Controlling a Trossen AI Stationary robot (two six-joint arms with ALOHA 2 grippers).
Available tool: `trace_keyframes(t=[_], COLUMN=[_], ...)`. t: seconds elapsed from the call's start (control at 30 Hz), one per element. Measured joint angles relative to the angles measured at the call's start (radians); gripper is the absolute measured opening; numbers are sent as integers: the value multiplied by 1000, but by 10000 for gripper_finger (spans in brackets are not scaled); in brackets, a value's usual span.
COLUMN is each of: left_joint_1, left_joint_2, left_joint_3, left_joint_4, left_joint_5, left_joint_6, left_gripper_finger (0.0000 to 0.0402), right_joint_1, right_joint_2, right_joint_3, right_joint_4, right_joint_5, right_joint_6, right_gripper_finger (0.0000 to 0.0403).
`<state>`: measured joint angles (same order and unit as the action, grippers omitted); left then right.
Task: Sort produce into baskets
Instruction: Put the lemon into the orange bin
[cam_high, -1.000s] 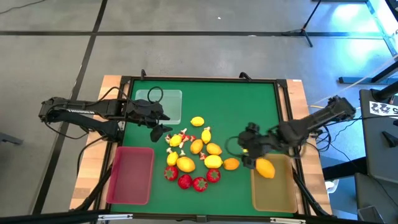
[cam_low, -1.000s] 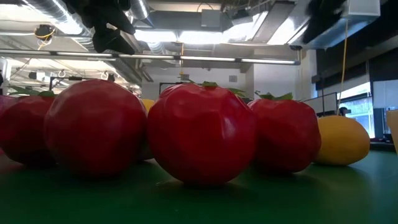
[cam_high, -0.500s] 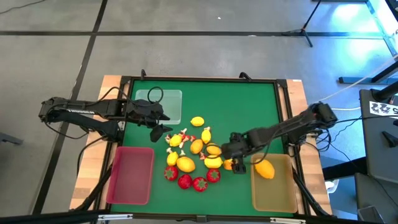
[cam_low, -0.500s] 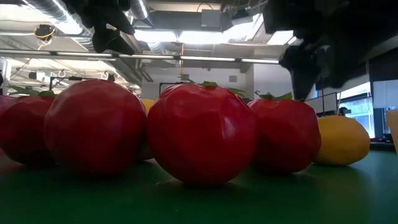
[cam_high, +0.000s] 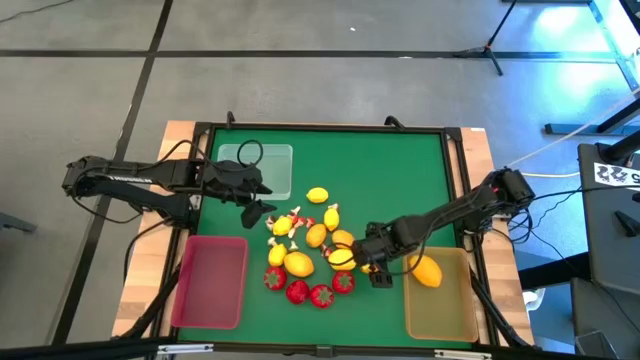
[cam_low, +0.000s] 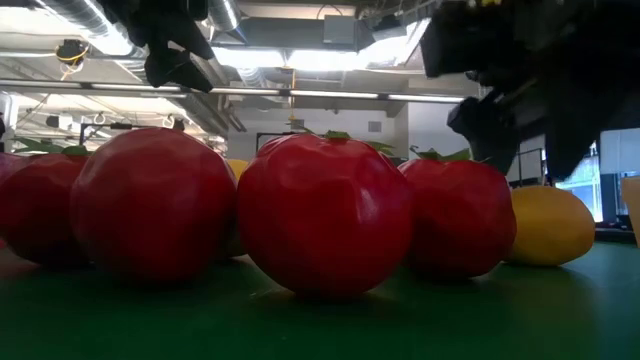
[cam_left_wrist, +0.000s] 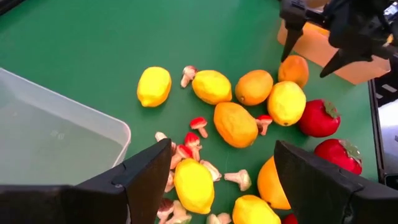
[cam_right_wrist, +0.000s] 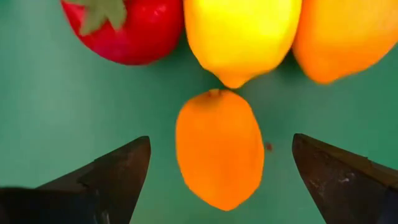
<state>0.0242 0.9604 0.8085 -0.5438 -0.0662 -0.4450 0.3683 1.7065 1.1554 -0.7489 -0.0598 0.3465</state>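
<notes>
Green mat (cam_high: 400, 170) lies bare around the orange fruit (cam_right_wrist: 219, 148) framed by the right tool's (cam_right_wrist: 221, 177) wide-open, empty jaws.

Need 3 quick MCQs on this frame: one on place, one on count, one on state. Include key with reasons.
1. Where does the lemon nearest the right arm lie?
A. in the clear tray
B. in the tan tray
C. in the red tray

2. How many trays hold no produce?
A. none
B. one
C. two

3. How is the right gripper?
A. open, with its fingers on either side of the orange fruit
B. shut on a strawberry
C. shut on a lemon

Key: 1 B, the high view shows it inside the tan tray's far end. 2 C, the clear tray and red tray are bare. 3 A, the right wrist view shows its fingers wide apart, the fruit between them.
</notes>
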Motion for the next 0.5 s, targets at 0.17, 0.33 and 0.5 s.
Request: trace_keyframes(t=[0.17, 0.33, 0.5], left_joint_1=[0, 0, 0], left_joint_2=[0, 0, 0], left_joint_3=[0, 0, 0], left_joint_4=[1, 1, 1], left_joint_5=[0, 0, 0], left_joint_6=[-1, -1, -1], left_gripper_finger=[279, 279, 279], right_joint_1=[-2, -2, -3], right_joint_2=[0, 0, 0], right_joint_3=[-77, -104, -104], right_joint_4=[33, 97, 124], right_joint_5=[10, 30, 25], right_joint_6=[40, 16, 10], right_gripper_finger=[385, 385, 385])
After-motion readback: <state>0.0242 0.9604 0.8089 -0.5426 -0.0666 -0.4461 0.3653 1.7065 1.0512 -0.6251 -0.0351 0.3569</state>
